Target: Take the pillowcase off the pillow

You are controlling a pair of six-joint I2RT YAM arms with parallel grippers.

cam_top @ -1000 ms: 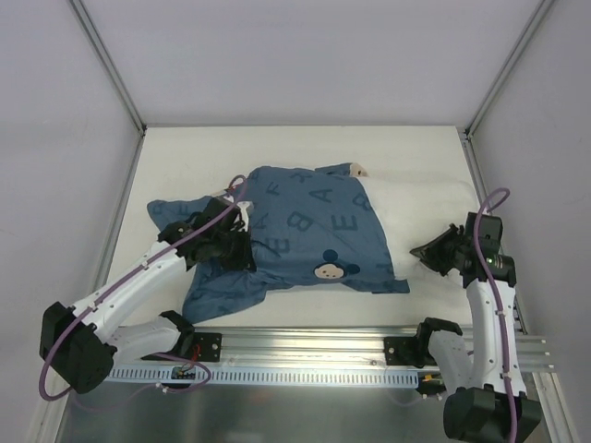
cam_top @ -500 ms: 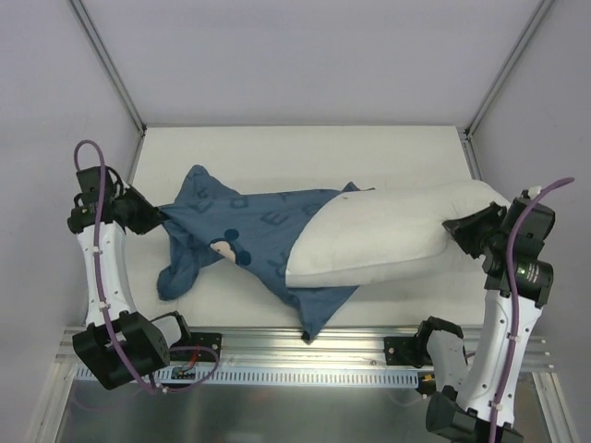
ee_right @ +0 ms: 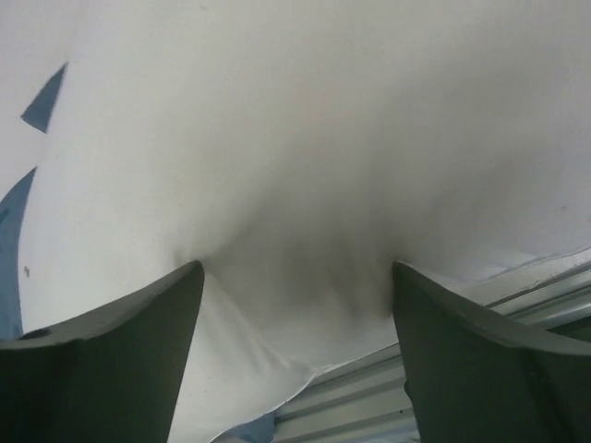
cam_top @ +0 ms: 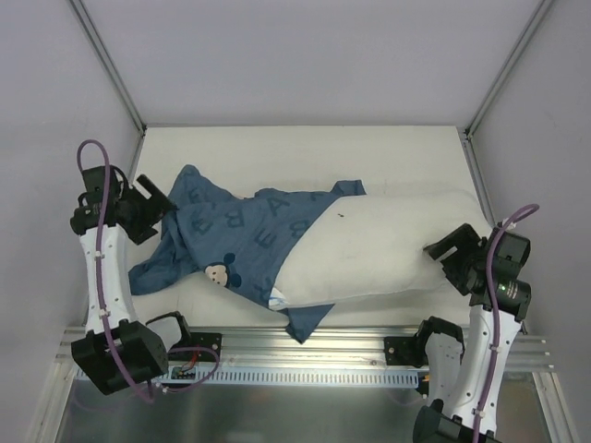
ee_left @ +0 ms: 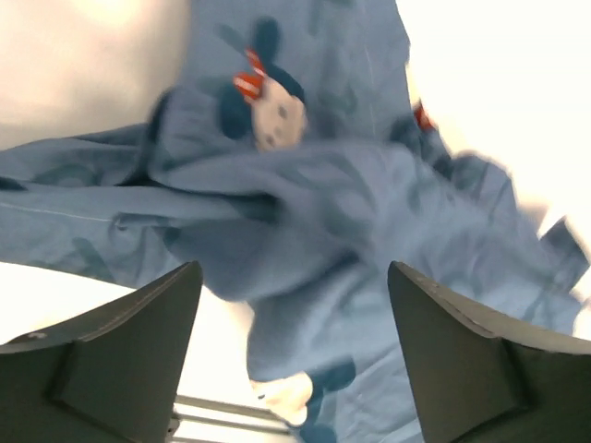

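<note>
The white pillow (cam_top: 369,249) lies across the table's right half. Its left end sits among the folds of the blue printed pillowcase (cam_top: 231,240), which is crumpled over the left half with a mouse face showing. My left gripper (cam_top: 152,208) hovers at the pillowcase's far-left edge. In the left wrist view this gripper (ee_left: 291,277) is open, with blue pillowcase (ee_left: 351,212) below its spread fingers. My right gripper (cam_top: 448,254) is at the pillow's right end. In the right wrist view it (ee_right: 295,272) is open too, facing the dented pillow (ee_right: 305,138).
An aluminium rail (cam_top: 323,346) carrying both arm bases runs along the near edge. White walls and slanted frame posts (cam_top: 106,65) close in the white table (cam_top: 305,157) on the left, the right and the back.
Both grippers have opened, the left letting go of the pillowcase and the right letting go of the pillow. The cloth has slumped. The right gripper dropped back toward the near edge.
</note>
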